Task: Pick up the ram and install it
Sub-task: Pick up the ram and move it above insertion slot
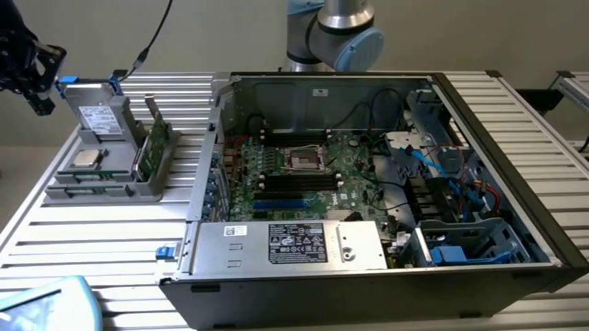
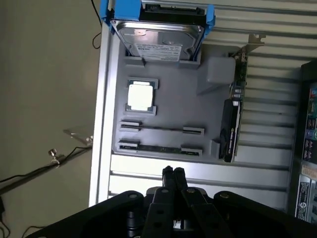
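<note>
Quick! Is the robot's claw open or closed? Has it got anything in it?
Gripper: closed, holding nothing. It hangs beside the grey tray, where the ram lies in its slot.

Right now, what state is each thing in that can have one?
gripper: fingers shut, holding nothing.
ram: lying in a slot of the gray holder, not picked up.
processor chip: seated in its holder recess.
hard drive: propped up at the holder's end.
green card: standing on edge in the holder.
computer case: open, motherboard exposed.
</note>
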### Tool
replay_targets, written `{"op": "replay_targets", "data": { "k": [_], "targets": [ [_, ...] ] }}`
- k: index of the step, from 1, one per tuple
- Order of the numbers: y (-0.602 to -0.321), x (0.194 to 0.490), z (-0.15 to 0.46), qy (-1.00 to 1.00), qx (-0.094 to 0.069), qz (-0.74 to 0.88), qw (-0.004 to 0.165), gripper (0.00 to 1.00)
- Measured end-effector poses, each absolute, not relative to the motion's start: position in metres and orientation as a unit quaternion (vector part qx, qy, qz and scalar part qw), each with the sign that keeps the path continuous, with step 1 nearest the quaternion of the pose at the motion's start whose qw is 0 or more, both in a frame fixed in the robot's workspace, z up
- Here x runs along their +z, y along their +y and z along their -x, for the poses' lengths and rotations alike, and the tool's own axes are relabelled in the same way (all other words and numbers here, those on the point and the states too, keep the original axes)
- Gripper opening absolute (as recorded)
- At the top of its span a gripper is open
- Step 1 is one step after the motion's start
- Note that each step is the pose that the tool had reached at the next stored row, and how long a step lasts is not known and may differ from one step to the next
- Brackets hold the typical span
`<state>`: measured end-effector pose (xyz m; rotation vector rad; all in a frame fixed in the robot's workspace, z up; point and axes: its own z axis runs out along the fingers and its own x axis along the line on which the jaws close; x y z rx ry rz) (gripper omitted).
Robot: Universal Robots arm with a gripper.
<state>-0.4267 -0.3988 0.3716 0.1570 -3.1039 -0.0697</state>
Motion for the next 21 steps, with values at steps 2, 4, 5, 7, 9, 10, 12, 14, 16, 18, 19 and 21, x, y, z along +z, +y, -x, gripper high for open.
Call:
{"op": "replay_targets", "data": {
  "k": [2, 4, 5, 7, 9, 10, 12, 14, 16, 18, 19, 21],
  "targets": [
    [-0.3988, 0.3716, 0.4267, -0.997, -0.022, -0.069, 0.017, 0.11],
    [-0.3987, 0.3716, 0.4268, -0.996, -0.023, -0.087, 0.017, 0.11],
    [-0.3987, 0.3716, 0.4268, -0.995, -0.023, -0.096, 0.017, 0.11],
    [-0.3988, 0.3716, 0.4267, -0.993, -0.024, -0.115, 0.018, 0.11],
    [-0.3988, 0.3715, 0.4267, -0.991, -0.025, -0.132, 0.018, 0.11],
    [-0.3988, 0.3716, 0.4267, -0.989, -0.026, -0.141, 0.018, 0.11],
    [-0.3988, 0.3715, 0.4267, -0.987, -0.027, -0.159, 0.018, 0.11],
    [-0.3988, 0.3715, 0.4267, -0.984, -0.028, -0.177, 0.019, 0.11],
    [-0.3988, 0.3715, 0.4267, -0.980, -0.029, -0.195, 0.019, 0.11],
    [-0.3988, 0.3714, 0.4267, -0.976, -0.031, -0.213, 0.019, 0.11],
    [-0.3988, 0.3713, 0.4267, -0.974, -0.031, -0.222, 0.019, 0.11],
    [-0.3988, 0.3713, 0.4267, -0.970, -0.032, -0.240, 0.019, 0.11]
  ]
}}
